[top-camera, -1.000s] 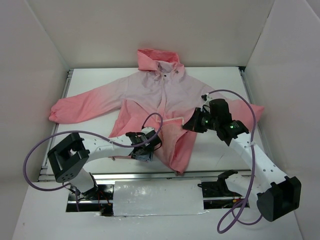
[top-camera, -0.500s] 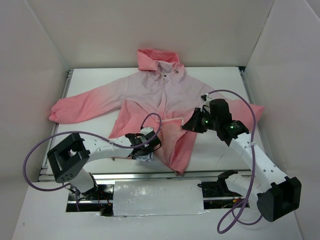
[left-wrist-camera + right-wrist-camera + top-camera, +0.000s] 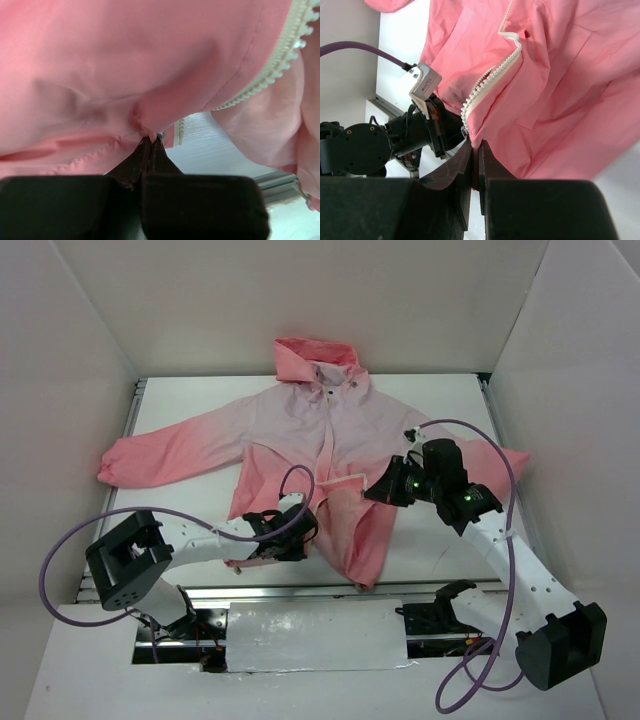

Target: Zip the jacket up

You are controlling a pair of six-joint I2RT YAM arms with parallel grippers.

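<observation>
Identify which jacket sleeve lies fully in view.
The sleeve stretched out at the view's left; the other sleeve is partly hidden under the right arm.

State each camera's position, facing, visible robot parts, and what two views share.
Top: above and behind the bases, looking down at the jacket; left arm and right arm show.
Left wrist: behind the left gripper, shut on the jacket's edge.
Right wrist: behind the right gripper pinching fabric; left arm beyond.
Both wrist views share the zipper.

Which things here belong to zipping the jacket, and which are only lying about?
For the job: hooded rain jacket, its zipper, left gripper, right gripper, both shut on the fabric.
Just there: purple cable, white table, silver panel.
</observation>
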